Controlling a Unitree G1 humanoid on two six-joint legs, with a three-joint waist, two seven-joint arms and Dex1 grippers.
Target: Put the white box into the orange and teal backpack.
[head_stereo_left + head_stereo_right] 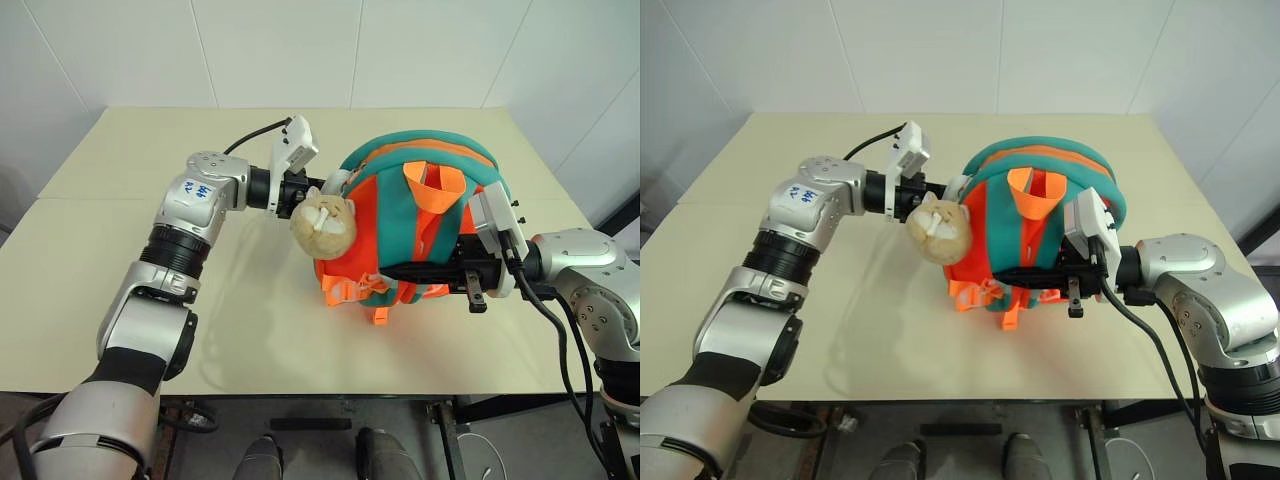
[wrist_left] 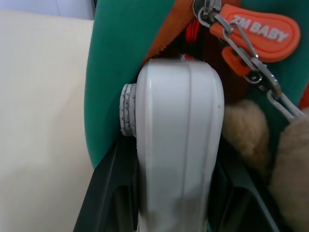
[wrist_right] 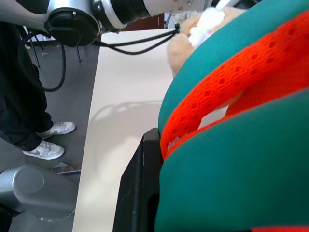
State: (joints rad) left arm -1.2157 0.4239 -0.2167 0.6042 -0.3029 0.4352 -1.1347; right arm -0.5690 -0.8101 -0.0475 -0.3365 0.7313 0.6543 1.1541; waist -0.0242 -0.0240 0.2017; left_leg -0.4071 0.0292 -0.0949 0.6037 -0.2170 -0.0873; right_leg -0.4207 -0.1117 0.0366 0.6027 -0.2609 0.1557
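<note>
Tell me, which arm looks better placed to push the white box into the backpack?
Left. The left gripper holds the white box at the backpack opening; the right gripper is shut on the backpack's strap, steadying it.

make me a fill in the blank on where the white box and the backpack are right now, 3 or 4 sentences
The left gripper holds the ____ box against the backpack's side.
The orange and teal backpack stands on the ____ table.
The right gripper is shut on the backpack's ____ mesh strap.
A beige plush ____ hangs from the backpack by a chain.

Missing words: white; cream; orange; toy
</note>
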